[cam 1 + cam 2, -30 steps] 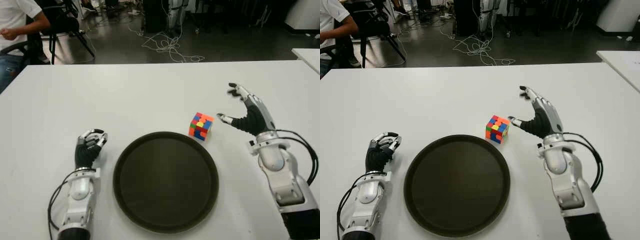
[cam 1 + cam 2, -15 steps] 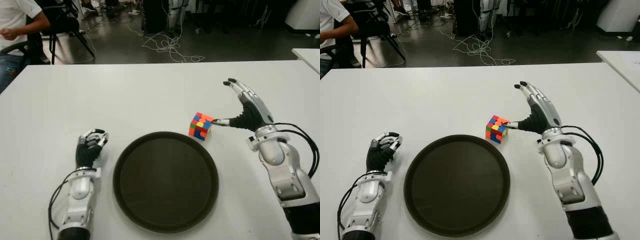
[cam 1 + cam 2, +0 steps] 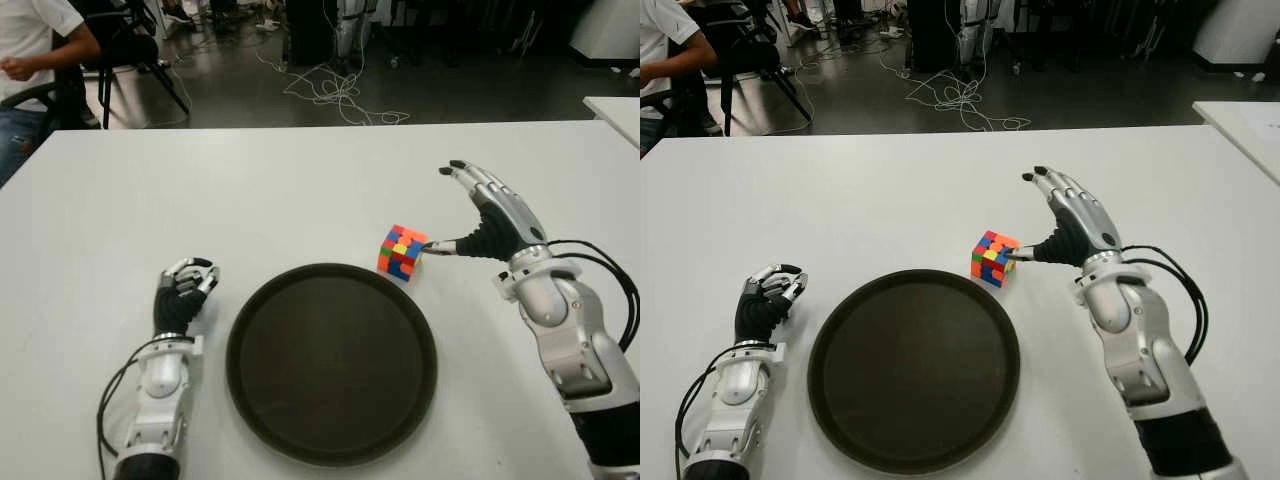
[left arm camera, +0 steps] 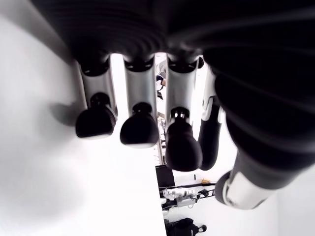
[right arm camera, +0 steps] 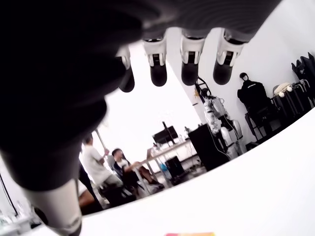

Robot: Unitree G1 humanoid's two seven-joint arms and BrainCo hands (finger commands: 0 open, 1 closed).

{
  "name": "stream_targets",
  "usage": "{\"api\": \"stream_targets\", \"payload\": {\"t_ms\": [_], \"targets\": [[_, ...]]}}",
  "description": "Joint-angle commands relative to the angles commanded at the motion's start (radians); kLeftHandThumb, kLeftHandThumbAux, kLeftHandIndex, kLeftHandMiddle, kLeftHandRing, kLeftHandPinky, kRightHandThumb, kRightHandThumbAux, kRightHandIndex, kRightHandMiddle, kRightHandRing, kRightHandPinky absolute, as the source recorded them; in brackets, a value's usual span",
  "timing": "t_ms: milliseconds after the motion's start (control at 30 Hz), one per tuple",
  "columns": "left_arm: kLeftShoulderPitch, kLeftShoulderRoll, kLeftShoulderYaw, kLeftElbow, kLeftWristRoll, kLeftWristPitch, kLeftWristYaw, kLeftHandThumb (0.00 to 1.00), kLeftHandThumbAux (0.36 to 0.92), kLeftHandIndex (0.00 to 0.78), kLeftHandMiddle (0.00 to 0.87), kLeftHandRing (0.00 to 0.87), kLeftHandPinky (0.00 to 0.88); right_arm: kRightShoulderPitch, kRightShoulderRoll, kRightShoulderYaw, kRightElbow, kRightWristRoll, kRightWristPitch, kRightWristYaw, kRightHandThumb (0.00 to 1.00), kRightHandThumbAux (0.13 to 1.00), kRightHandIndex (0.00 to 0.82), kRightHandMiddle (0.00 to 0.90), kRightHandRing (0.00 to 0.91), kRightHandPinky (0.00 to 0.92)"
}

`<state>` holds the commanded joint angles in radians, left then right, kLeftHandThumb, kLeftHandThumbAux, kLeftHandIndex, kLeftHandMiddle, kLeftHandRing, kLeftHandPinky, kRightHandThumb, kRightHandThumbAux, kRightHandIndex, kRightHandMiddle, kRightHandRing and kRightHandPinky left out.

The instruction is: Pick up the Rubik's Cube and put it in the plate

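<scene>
The Rubik's Cube stands on the white table, just beyond the far right rim of the round dark plate. My right hand is immediately right of the cube, open, thumb tip near the cube's right side while the other fingers arch above and behind it without closing. In the right wrist view only a sliver of the cube shows below the spread fingers. My left hand shows left of the plate with curled fingers holding nothing.
A person sits on a chair beyond the table's far left corner. Cables lie on the floor behind the table. A second white table edge shows at the far right.
My right hand has moved left toward the cube; its thumb, a gap away a second ago, is now closer to the cube's right side. Cube, plate and left hand have not moved.
</scene>
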<state>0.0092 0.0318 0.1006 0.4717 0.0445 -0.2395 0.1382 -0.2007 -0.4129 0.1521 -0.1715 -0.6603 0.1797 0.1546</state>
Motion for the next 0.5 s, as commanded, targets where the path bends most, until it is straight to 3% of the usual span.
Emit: {"api": "stream_targets", "payload": {"t_ms": [500], "targets": [[-0.004, 0.008, -0.007, 0.02, 0.01, -0.027, 0.0, 0.704, 0.708, 0.442, 0.807, 0.825, 0.807, -0.066, 0.011, 0.048, 0.008, -0.022, 0.074, 0.079, 0.0, 0.74, 0.0, 0.0, 0.0, 0.0]]}}
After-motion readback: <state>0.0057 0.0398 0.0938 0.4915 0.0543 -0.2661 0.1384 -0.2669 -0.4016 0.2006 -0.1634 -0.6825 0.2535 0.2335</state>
